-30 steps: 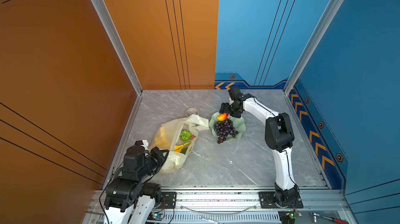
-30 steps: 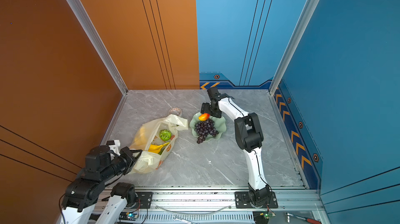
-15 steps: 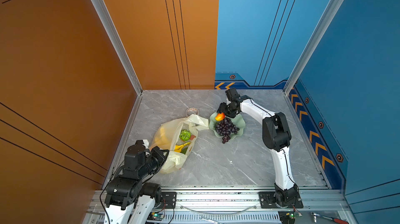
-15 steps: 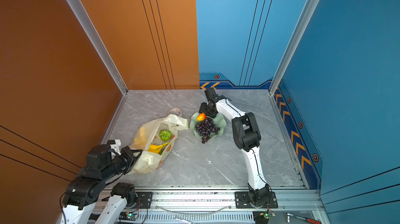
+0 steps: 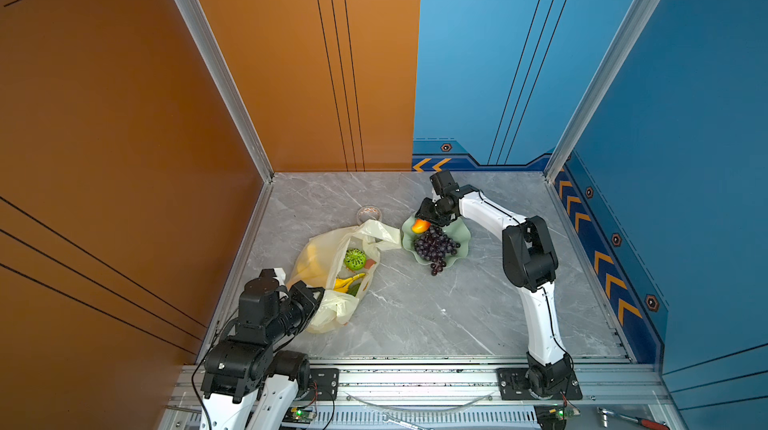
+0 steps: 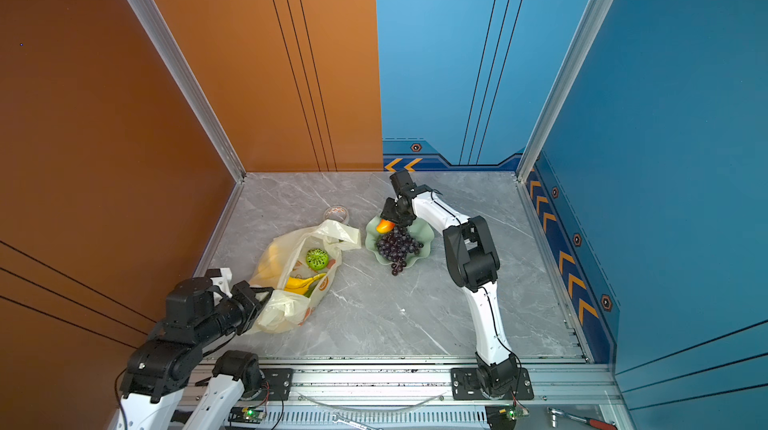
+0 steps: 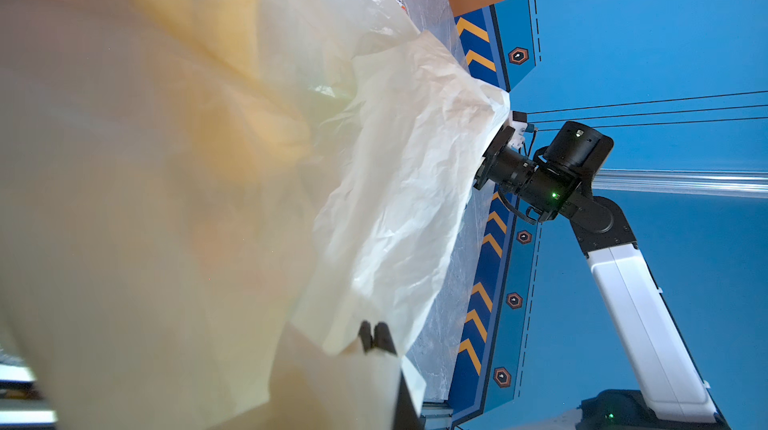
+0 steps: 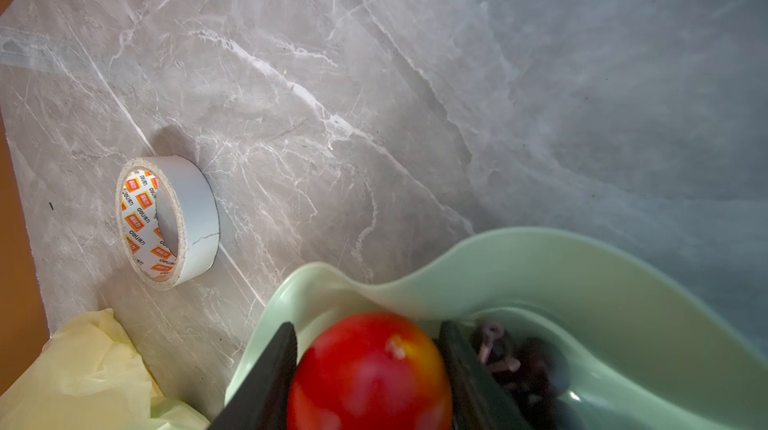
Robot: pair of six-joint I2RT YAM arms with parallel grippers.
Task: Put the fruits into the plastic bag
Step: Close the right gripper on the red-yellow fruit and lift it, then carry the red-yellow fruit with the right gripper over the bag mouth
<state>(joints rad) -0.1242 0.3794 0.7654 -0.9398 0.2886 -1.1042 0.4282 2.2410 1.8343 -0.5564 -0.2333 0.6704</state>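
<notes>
One crinkled plastic bag pinched in left jaws, holding one banana bunch, one bumpy green ball. One glossy red-orange fruit pinched in right jaws, beside one grape cluster.

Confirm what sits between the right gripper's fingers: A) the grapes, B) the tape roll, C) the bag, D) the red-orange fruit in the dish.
D: in the right wrist view the black fingers of the right gripper press against both sides of the red-orange fruit in the green dish; the grapes lie beside it.
</notes>
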